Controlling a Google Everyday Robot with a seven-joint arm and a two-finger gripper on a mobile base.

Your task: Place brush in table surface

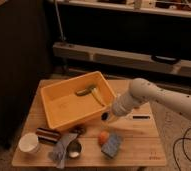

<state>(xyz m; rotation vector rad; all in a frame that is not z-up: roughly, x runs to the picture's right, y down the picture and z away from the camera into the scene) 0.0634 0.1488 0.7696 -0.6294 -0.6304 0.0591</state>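
Note:
The brush (90,92), with a dark greenish head and a pale handle, lies inside the yellow plastic tub (59,107) near its far right corner. The tub stands on the light wooden slatted table surface (139,145). My white arm reaches in from the right. My gripper (107,116) hangs low at the tub's front right corner, just outside its wall and in front of the brush. I see nothing in the gripper.
In front of the tub stand a white cup (29,143), a dark can (48,135), a grey cloth (60,149), a metal cup (75,148), an orange ball (104,136) and a blue sponge (112,145). A thin black object (141,117) lies at the right.

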